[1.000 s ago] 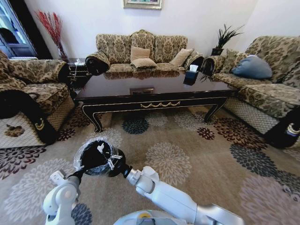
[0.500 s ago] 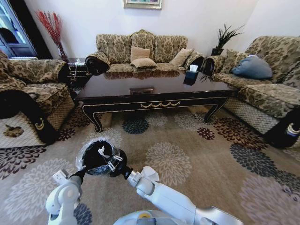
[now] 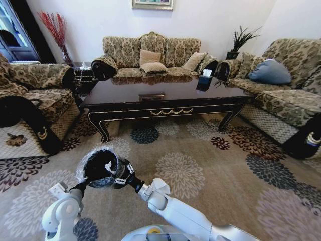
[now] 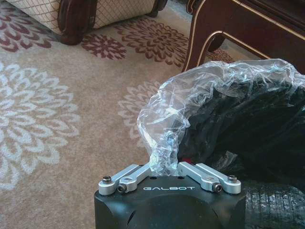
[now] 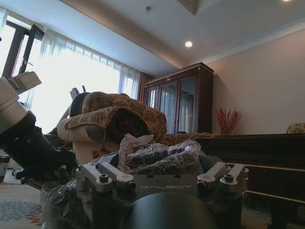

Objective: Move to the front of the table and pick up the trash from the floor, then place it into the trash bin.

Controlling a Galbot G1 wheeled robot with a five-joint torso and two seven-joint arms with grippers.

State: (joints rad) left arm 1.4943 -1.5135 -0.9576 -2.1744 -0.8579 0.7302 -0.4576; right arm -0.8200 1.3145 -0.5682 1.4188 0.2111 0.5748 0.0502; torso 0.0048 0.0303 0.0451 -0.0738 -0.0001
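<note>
the trash (image 3: pixel 108 166), one crumpled white tissue scrap that i can count, sits at the mouth of the single trash bin (image 3: pixel 100 168), which is lifted off the carpet in front of the table (image 3: pixel 165 95), toward its left front leg, with its opening tilted up toward the head camera. the left gripper (image 4: pixel 167 167) is clenched on a twist of the bin's clear liner at the near rim, and the right gripper (image 5: pixel 162 177) is against the bin's right side, though i cannot tell whether it is clamped or loose. both grippers touch the bin, the right nearer the tissue; i judge the coming move turns on the tissue going down inside the liner.
</note>
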